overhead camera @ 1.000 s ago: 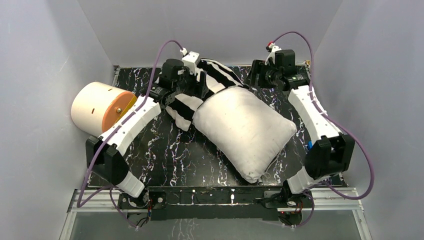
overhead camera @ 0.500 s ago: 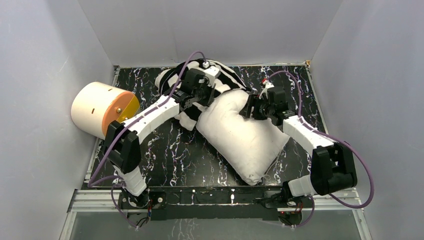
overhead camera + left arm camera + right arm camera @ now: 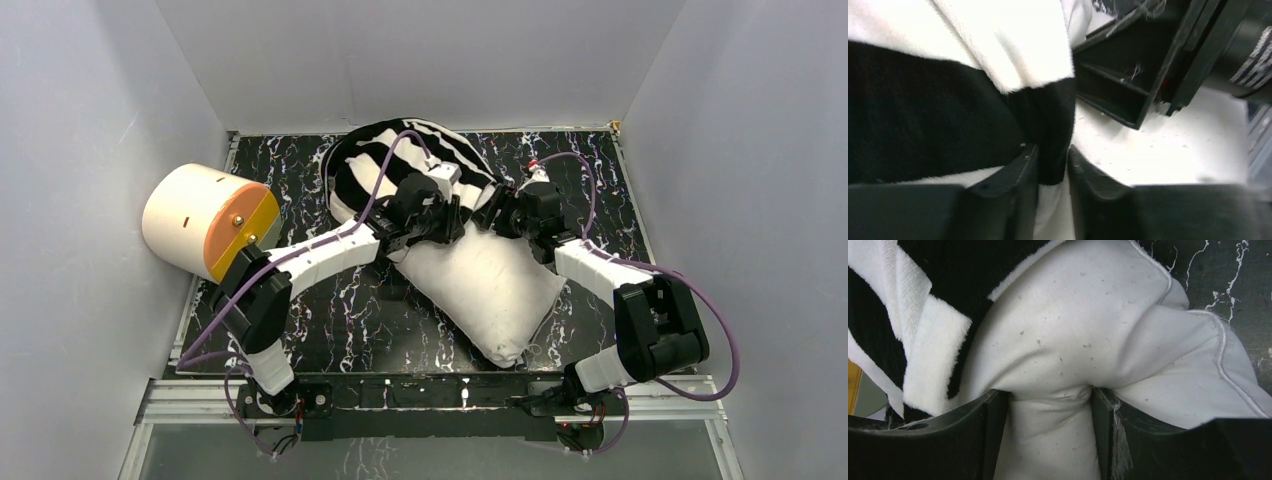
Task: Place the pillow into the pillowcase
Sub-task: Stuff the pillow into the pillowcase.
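The white pillow lies slantwise on the black marbled table, its far end meeting the striped pillowcase bunched at the back. My left gripper sits at that far end, shut on a black-striped edge of the pillowcase, which is pinched between its fingers. White pillow lies just beyond the pinched edge. My right gripper faces it from the right, part open around a bunched fold of the pillow squeezed between its fingers. Pillowcase fabric hangs to its left.
A cream cylinder with an orange face lies on its side at the table's left edge. Grey walls close in the back and both sides. Purple cables loop over both arms. Bare tabletop shows beyond the pillow's corner.
Both grippers came from the back of the table to the pillow's far end. The left closed on the pillowcase edge and dragged it rightward. The right pinched the pillow, which has bunched up.
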